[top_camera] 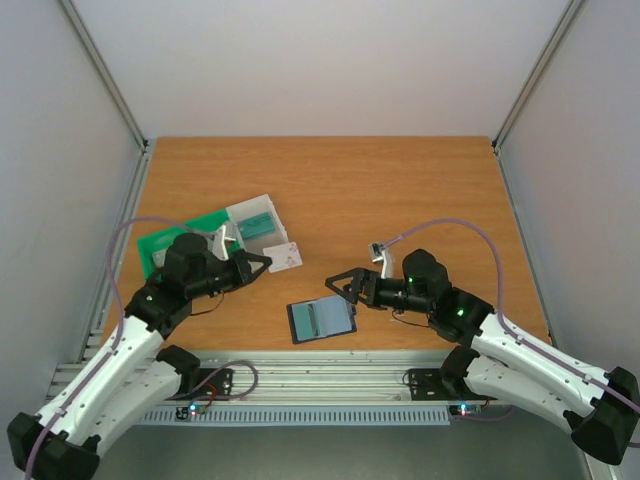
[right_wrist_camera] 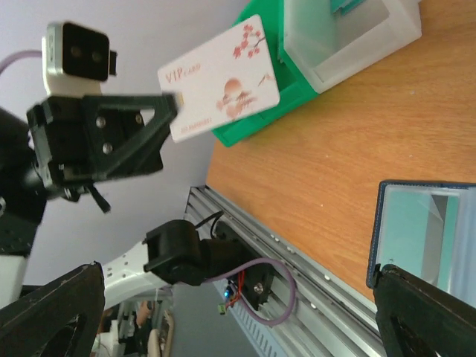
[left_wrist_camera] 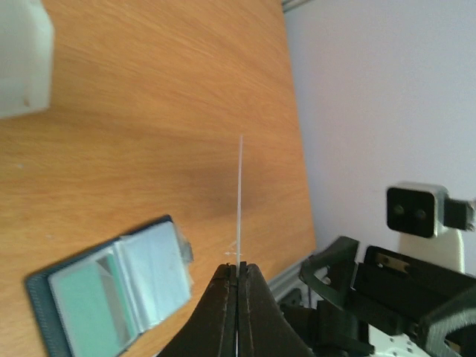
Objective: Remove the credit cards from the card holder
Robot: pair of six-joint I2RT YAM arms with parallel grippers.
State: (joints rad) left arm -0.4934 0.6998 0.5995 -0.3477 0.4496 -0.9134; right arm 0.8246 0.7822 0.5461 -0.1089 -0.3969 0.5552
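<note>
Bright, even light — wrist views softly blurred.

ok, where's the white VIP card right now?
Top view, left side: the white plastic VIP card is pinched in the left tool, just right of the white plastic bin and up-left of the open dark rectangular card holder.

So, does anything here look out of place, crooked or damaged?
Nothing looks spilled or damaged. The card holder lies open and flat on the table, a teal card in its pocket. Only the VIP card is off the table, pinched by one edge in the left gripper, which fits the task.
</note>
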